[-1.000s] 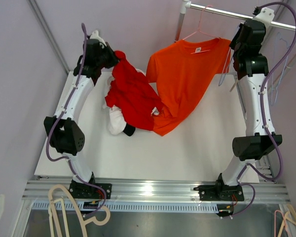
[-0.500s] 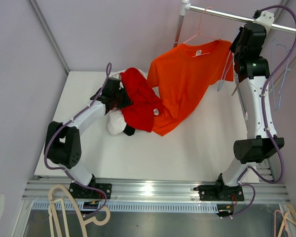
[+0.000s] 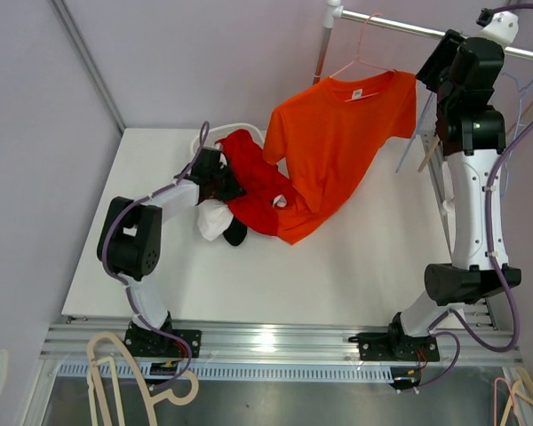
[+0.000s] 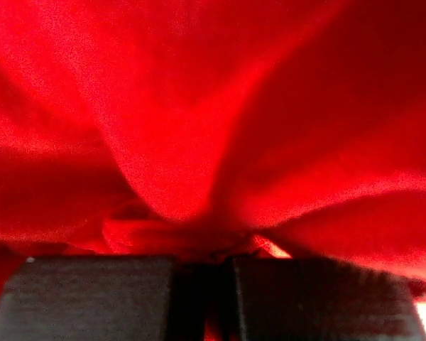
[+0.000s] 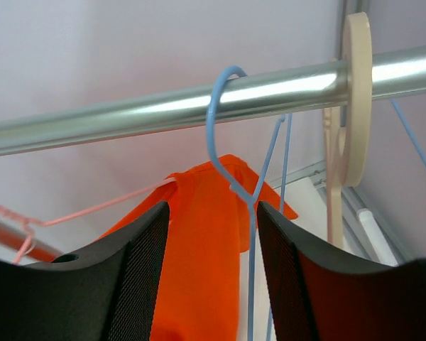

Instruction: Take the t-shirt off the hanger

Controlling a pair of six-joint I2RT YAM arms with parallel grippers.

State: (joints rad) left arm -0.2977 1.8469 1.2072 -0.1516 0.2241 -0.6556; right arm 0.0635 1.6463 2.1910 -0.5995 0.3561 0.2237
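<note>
The orange t-shirt (image 3: 338,142) hangs from a pink hanger (image 3: 362,60) on the metal rail (image 3: 409,27), with its lower hem resting on the table. My right gripper (image 3: 435,67) is up at the rail beside the shirt's shoulder. In the right wrist view it (image 5: 213,277) stands open, and the stem of a blue hanger (image 5: 227,128) hooked on the rail (image 5: 128,117) runs between its fingers, close to the right one. The orange t-shirt (image 5: 199,249) shows behind. My left gripper (image 3: 220,182) lies low on the table, shut (image 4: 213,298) on a red t-shirt (image 3: 258,182).
A white garment (image 3: 215,220) and a black piece (image 3: 235,233) lie under the red shirt. A cream hanger (image 5: 355,106) hangs on the rail right of the blue one. More hangers sit at the right wall (image 3: 515,98) and below the table's near edge (image 3: 115,364).
My left arm swung down from high at the back to the table, carrying the red t-shirt with it. My right gripper opened and rose toward the rail.
</note>
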